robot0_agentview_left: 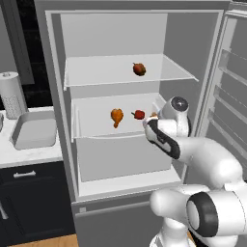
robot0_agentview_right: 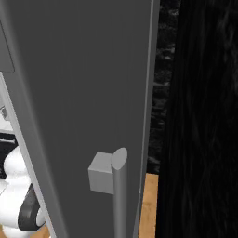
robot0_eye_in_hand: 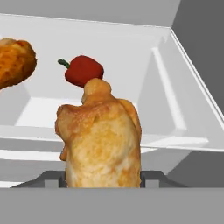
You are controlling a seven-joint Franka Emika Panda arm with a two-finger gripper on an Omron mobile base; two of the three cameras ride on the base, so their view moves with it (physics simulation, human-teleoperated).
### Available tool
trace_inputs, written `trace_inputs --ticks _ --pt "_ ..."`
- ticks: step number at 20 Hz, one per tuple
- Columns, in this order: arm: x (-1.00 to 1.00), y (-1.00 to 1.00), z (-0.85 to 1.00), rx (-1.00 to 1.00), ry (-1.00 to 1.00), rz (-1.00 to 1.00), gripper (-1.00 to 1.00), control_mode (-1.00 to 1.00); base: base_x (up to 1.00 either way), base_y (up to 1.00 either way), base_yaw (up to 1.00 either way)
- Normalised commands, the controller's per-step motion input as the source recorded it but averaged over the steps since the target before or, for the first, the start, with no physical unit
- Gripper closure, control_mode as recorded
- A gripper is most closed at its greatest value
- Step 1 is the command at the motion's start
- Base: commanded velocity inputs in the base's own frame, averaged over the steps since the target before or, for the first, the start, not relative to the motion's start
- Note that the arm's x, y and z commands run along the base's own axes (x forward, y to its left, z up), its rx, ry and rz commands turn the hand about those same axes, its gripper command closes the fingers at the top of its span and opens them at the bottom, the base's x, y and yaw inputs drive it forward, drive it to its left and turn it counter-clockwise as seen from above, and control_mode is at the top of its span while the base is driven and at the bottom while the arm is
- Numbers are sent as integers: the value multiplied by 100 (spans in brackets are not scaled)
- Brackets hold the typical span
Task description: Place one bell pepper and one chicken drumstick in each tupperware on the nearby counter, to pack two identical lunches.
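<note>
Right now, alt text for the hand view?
A golden-brown chicken drumstick stands upright close to the camera, between the gripper fingers. Behind it, a red bell pepper and a second drumstick at the left edge sit in a white fridge drawer.

A golden-brown chicken drumstick fills the lower centre of the hand view, upright with its narrow end up. Behind it lies a red bell pepper with a green stem, and a second drumstick shows at the upper left edge. In the left base view, another bell pepper sits upper centre, and the counter lies at the left.
</note>
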Motion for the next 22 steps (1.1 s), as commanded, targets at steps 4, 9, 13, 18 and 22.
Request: trace_inputs --ticks 4,9,13,18,22 --pt "-88 18 54 0 0 0 100 -100 0 0 0" --pt "-89 0 50 0 0 0 100 -100 0 0 0" --pt "-92 0 39 0 -1 0 100 -100 0 0 0" --pt "-79 14 41 0 -2 0 100 -100 0 0 0" --pt "-68 28 33 0 -7 0 100 -100 0 0 0"
